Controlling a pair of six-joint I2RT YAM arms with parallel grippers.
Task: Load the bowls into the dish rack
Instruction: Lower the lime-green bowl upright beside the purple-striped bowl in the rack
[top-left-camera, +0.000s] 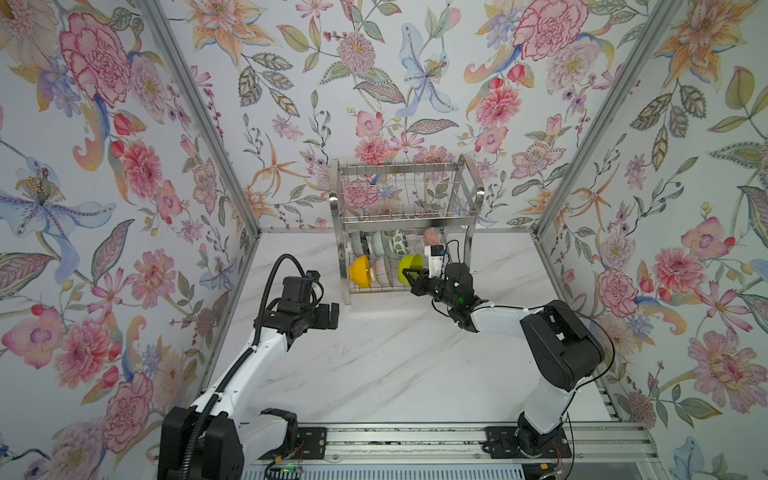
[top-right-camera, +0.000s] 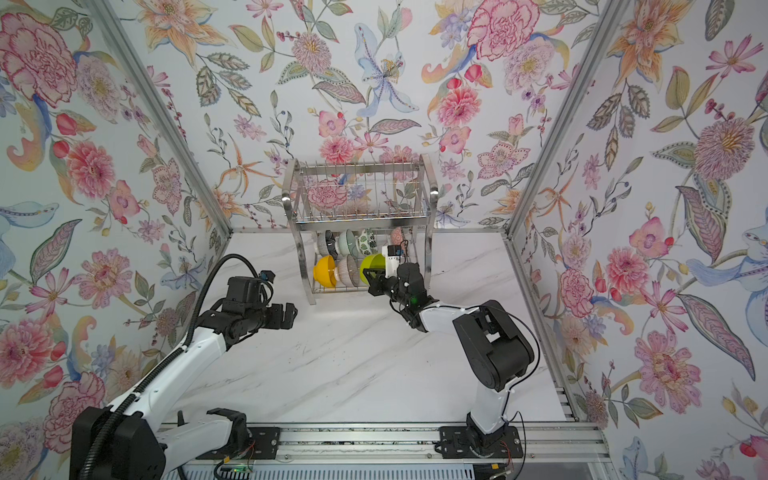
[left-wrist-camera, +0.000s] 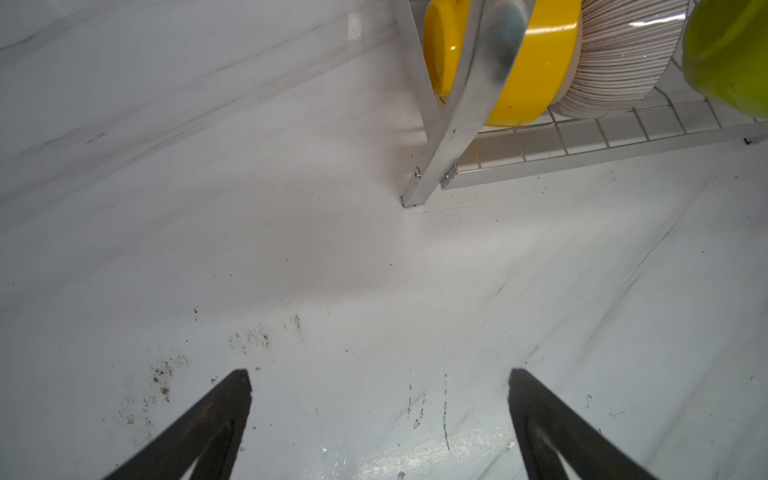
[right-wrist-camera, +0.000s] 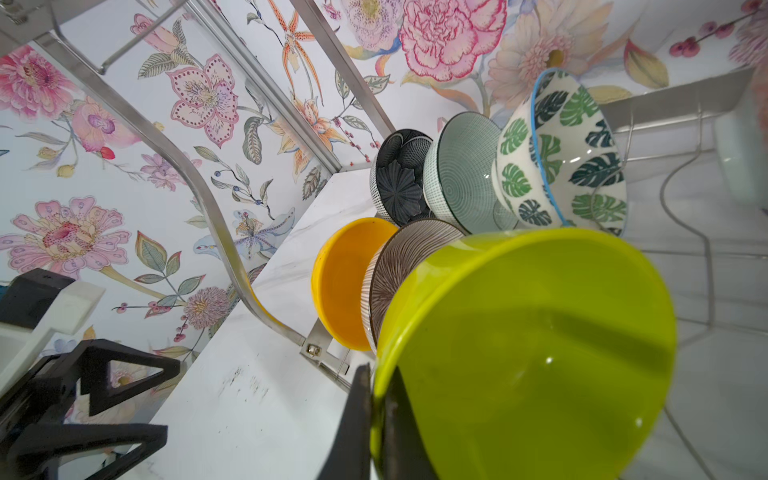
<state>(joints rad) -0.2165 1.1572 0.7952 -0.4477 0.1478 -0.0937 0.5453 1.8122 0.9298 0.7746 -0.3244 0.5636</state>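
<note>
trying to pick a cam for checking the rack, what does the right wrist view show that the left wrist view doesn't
Only the right wrist view: the right gripper shut on the lime green bowl at its rim, and the back row of navy bowl, mint bowl and leaf-print bowl.
Only the left wrist view: the wire floor under the bowls.
Both: the left gripper open with nothing between its jaws, and the orange-yellow bowl, ribbed bowl and lime green bowl in the dish rack lower tier, on the white table.
</note>
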